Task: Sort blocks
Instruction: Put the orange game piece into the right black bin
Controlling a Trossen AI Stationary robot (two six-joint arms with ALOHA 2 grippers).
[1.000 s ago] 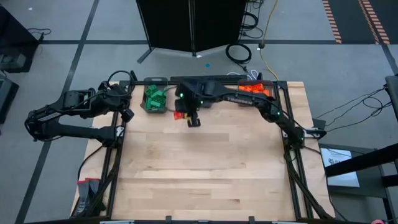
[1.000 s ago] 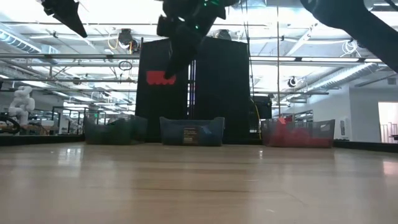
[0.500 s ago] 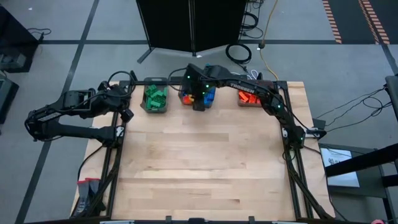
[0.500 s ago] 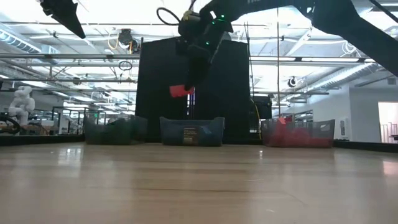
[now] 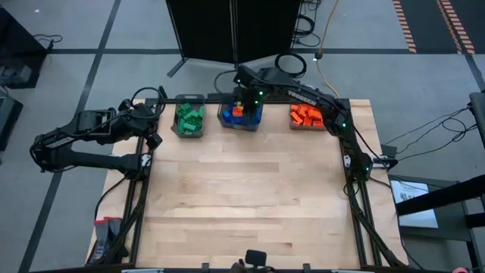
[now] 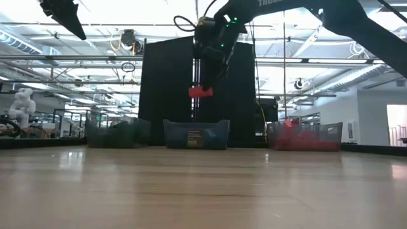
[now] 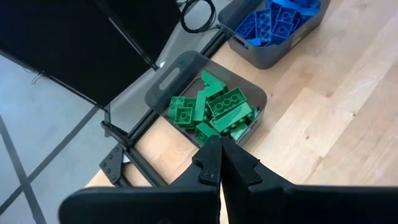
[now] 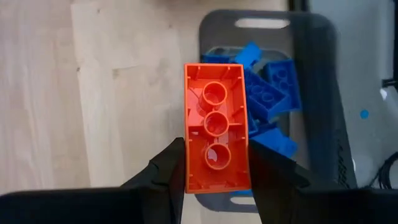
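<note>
My right gripper (image 5: 241,105) hangs over the middle grey bin (image 5: 225,115), which holds blue blocks, and is shut on an orange-red block (image 8: 217,144). That block also shows in the low view (image 6: 200,91), high above the table. The bin to its left (image 5: 188,120) holds green blocks (image 7: 211,112). The bin to its right (image 5: 305,116) holds orange-red blocks. My left gripper (image 7: 221,163) stays shut and empty above the table's far left corner, beside the green bin. My right gripper pinches the orange-red block by its two long sides (image 8: 187,168) between the two fingers (image 8: 163,169), near one end. The fingers come from above, slanting down. The block is lifted clear over the blue bin, its hollow underside turned toward the wrist camera.
The three bins stand in a row along the table's far edge (image 5: 258,100). The bare wooden tabletop (image 5: 242,197) spreads from the bins to the near edge. A black cabinet (image 5: 231,30) stands behind the table.
My right gripper has carried the orange-red block toward the table's far edge and a little to the right, from over the bare table in front of the bins to above the blue bin. Its wrist has rolled on the way. The block has stayed high and clear.
</note>
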